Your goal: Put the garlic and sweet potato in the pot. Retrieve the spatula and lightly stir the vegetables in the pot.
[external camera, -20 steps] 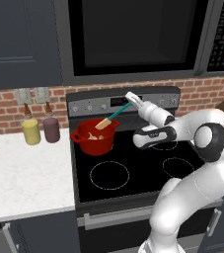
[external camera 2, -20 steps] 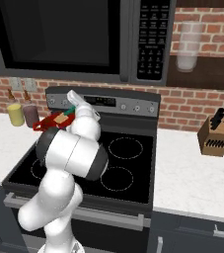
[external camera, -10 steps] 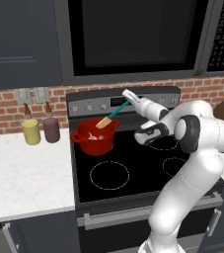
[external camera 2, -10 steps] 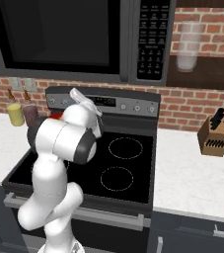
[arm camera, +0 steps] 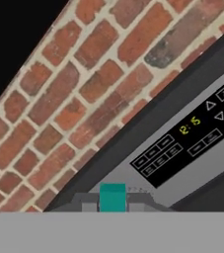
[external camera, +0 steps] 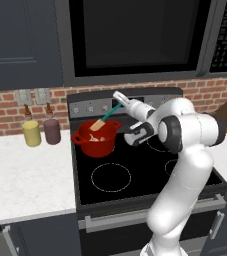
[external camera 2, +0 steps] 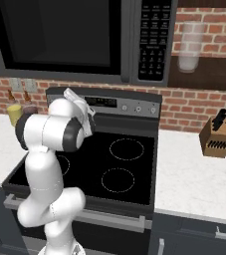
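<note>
Gripping the spatula (external camera: 106,117) handle in hand (external camera: 119,96) | yellow head down inside the pot (external camera: 96,140) on stove (external camera: 135,175)

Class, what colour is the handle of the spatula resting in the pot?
Teal-green, clearest in the left base view: spatula, pot.

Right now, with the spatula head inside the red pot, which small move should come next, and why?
Probably a short, gentle sweep of the yellow-orange head of the teal-handled spatula around the round red pot: the gripper is shut on the handle, and the head already is close above the vegetables.
</note>
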